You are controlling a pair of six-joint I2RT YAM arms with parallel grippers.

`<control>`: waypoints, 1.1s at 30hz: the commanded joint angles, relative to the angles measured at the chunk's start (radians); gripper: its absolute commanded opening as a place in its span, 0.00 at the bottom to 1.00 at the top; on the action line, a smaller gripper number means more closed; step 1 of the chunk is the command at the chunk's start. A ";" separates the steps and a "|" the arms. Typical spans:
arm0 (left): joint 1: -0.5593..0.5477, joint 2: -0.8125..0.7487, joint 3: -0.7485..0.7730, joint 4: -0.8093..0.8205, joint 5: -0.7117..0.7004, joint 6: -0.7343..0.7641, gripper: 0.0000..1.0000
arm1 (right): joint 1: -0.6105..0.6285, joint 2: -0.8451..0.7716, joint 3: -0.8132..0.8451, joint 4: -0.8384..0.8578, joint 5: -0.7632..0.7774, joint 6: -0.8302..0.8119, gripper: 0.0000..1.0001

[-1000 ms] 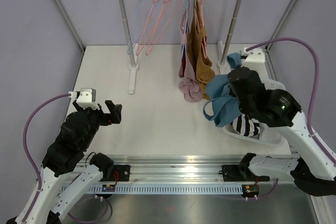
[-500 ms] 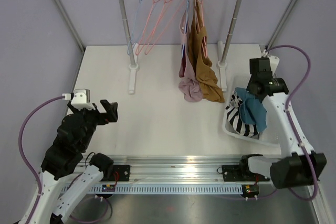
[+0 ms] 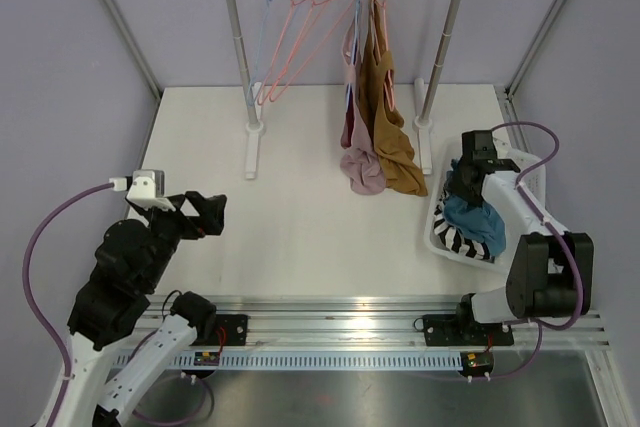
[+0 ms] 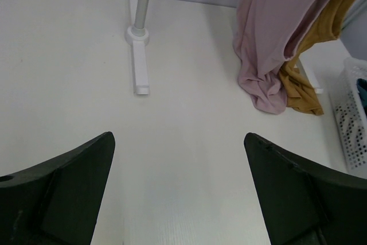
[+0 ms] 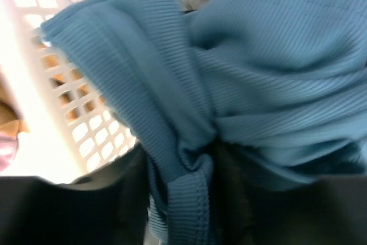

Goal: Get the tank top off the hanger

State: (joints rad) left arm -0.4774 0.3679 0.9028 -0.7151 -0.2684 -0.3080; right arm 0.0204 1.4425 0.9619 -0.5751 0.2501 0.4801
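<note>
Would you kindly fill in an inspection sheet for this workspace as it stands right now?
Surface: white table, no stains seen.
Job's things: blue tank top lies in the laundry basket; pink tank top and mustard tank top hang on the rack, hems bunched on the table; empty hangers beside them.
Clutter: striped garment in the basket.
Grippers: left gripper open, empty, above the table; right gripper down at the basket, blue fabric between its fingers, grip unclear.
Cables: purple cables loop from both wrists, away from the rack.
Surroundings: lilac walls; metal rail at the near edge.
</note>
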 commanded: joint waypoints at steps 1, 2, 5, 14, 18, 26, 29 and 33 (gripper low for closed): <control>0.005 0.055 0.097 0.040 0.101 -0.043 0.99 | -0.013 -0.105 0.066 -0.122 0.069 -0.004 0.58; 0.005 0.095 0.140 0.029 0.125 -0.051 0.99 | -0.013 -0.143 0.093 -0.147 0.107 -0.032 0.66; 0.005 0.169 0.221 0.039 0.178 -0.072 0.99 | -0.011 -0.220 0.204 -0.239 0.185 -0.076 0.79; -0.088 0.477 0.494 0.107 0.227 -0.115 0.99 | -0.013 -0.621 0.270 -0.169 -0.293 -0.150 0.99; -0.206 0.711 0.674 0.134 0.137 -0.062 0.99 | -0.011 -0.830 0.152 0.001 -0.627 -0.060 1.00; -0.228 1.159 1.131 0.200 0.113 0.115 0.99 | -0.013 -0.971 0.120 -0.078 -0.850 0.035 0.99; -0.228 1.324 1.321 0.194 0.092 0.151 0.99 | -0.013 -1.039 0.088 -0.074 -0.882 0.090 1.00; -0.228 1.512 1.521 0.206 0.057 0.210 0.96 | -0.011 -1.117 0.077 -0.100 -0.933 0.124 0.99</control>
State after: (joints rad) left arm -0.7029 1.8072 2.2875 -0.5762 -0.1635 -0.1776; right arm 0.0082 0.3706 1.0378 -0.6765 -0.5831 0.5503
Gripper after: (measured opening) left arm 0.977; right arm 0.993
